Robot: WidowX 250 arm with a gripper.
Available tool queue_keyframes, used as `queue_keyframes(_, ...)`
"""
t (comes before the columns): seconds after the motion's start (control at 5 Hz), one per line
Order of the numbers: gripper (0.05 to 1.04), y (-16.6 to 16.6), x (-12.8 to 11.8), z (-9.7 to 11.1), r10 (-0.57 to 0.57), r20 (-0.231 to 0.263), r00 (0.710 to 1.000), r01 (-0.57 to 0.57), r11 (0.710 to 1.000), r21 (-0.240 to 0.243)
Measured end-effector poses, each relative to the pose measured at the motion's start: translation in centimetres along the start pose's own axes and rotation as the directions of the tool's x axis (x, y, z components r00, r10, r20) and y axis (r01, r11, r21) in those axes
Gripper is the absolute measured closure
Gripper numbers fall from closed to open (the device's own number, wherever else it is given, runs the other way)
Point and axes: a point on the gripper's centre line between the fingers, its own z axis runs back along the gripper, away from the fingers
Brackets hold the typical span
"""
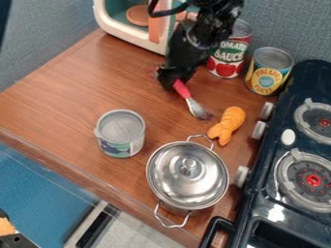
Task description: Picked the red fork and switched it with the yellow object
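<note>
Over wood counter (71, 92), claw (173, 82) pinches red fork (183, 90) by handle, metal end near orange-yellow object (228, 124); lidded pot (188, 177) just beside that object.

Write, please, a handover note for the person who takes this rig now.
Gripper: the black robot gripper is at the handle end of the red-handled metal fork; I cannot tell how firmly it holds.
Things: the fork slants, metal end toward the orange-yellow object, which lies on the brown wooden counter near the lidded silver pot.
Done: the gripper is at the fork; a finished switch cannot be confirmed.
Left: probably place and release the fork, then check both positions.
</note>
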Motion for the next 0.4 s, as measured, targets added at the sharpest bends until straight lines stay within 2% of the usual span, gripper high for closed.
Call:
queue_keyframes(0.2, 0.61, 0.57, 0.66, -0.54, 0.014, -0.021, 1.0, -0.014, 1.0, 0.013)
queue_keyframes(0.4, 0.311, 1.04, 1.2, -1.03, 0.034, -0.069, 0.997, -0.033, 0.999, 0.011)
